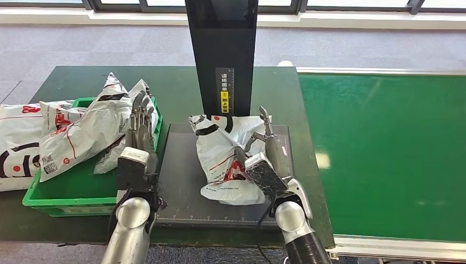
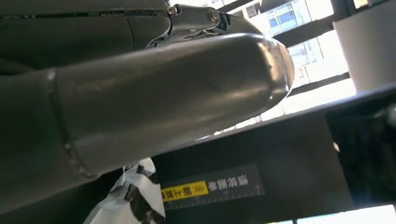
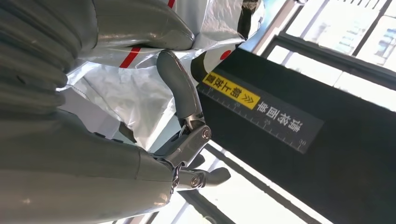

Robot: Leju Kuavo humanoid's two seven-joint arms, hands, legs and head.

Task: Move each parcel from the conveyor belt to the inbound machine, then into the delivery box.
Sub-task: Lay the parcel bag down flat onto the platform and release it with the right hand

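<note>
The black upright column (image 1: 221, 55) of the inbound machine carried a vertical label (image 1: 224, 91) with a ruler scale: white characters "请将面单" above a yellow patch reading "朝上放置". Print on the parcels was too small to read.

A dark green table (image 1: 181, 82) stood on grey carpet (image 1: 110, 47). Beyond the table, a white sill (image 1: 357, 21) ran under dark window frames (image 1: 165, 5).
</note>
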